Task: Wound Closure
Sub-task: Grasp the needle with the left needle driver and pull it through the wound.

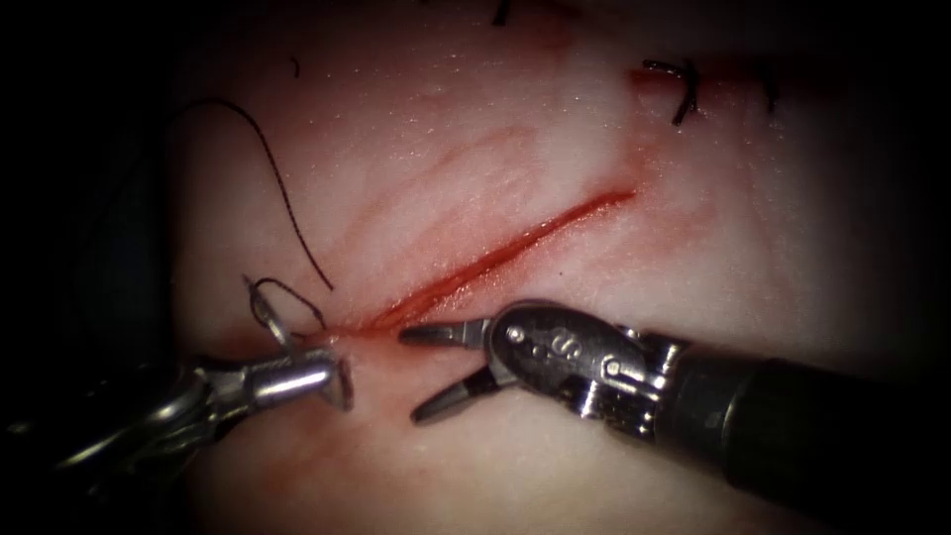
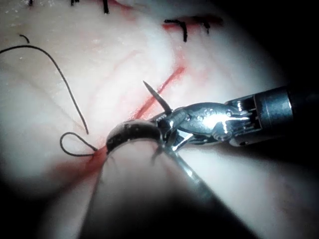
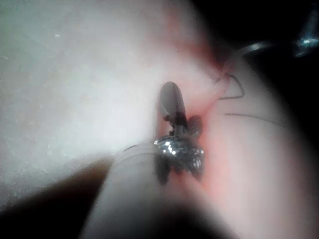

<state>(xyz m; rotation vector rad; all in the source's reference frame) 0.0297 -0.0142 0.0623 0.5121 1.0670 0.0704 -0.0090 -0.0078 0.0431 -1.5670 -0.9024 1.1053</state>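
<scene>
Pink tissue (image 1: 515,129) lies under both tools — left tool (image 1: 332,381) grips the needle (image 1: 265,315) near its tail by the cut (image 1: 495,260); right tool (image 1: 428,372) gapes, holding nothing.

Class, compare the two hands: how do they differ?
The left hand is shut on the needle, left of the cut; the right hand is open, empty, at the cut's lower end. The left hand points right; the right hand, left. Both are over the tissue.

Glossy metal right end effector (image 1: 421,374); moist, shiny tissue (image 1: 475,139); matt thread (image 1: 277,188).
</scene>
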